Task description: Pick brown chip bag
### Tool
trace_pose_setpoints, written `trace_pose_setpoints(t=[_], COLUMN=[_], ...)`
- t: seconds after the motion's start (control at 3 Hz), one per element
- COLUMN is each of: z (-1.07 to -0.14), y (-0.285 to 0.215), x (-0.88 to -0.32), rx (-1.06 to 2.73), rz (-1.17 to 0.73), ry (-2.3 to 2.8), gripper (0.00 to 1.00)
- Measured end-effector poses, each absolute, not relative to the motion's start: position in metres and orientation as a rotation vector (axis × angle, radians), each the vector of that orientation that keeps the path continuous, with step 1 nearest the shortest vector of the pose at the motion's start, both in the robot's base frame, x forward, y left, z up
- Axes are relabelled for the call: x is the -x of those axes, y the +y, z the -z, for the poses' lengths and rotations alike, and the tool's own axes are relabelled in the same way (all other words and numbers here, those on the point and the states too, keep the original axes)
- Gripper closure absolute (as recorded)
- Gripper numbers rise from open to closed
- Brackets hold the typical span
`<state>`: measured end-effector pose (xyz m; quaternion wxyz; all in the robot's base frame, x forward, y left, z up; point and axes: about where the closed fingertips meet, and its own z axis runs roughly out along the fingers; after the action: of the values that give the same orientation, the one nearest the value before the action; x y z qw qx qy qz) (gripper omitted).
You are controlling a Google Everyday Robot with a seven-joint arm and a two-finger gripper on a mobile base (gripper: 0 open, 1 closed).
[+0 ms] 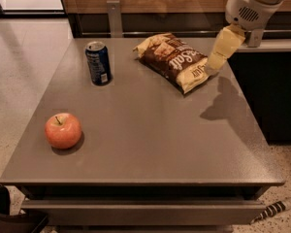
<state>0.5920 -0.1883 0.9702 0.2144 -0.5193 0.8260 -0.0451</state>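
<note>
The step in hand looks like the approach: nothing is grasped yet, and the brown chip bag [177, 61] lies flat on the bench [150, 135] in the upper middle of the frame, slanting from upper left to lower right, with its pale yellow end toward the right edge. The gripper [217, 58] hangs down from the upper right corner, its pale tip right at the bag's right-hand end and overlapping it in the picture. Whether it touches the bag or hovers just above cannot be told. Only one pale slab of it shows from this angle, but the jaws are wide open; they appear to hold nothing. The next move probably calls for shifting a little leftward over the body of the bag and coming down so the jaws straddle a crinkled ridge or the end seam, since a flat, slippery bag offers little to pinch. The arm is cut off by the top edge. The blue can [98, 62] at upper left and the apple [63, 130] at lower left stand well apart from the bag.
</note>
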Motion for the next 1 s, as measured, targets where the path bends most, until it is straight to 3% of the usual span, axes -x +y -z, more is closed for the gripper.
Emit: trace_pose_setpoints(t=[0.67,1.0], z=[-0.925,-0.914], y=[-0.153,-0.148], x=[-0.666,-0.679], rx=[1.308,1.302], rz=[-0.133,-0.164], ry=[2.326,2.329], gripper=[0.0,0.0])
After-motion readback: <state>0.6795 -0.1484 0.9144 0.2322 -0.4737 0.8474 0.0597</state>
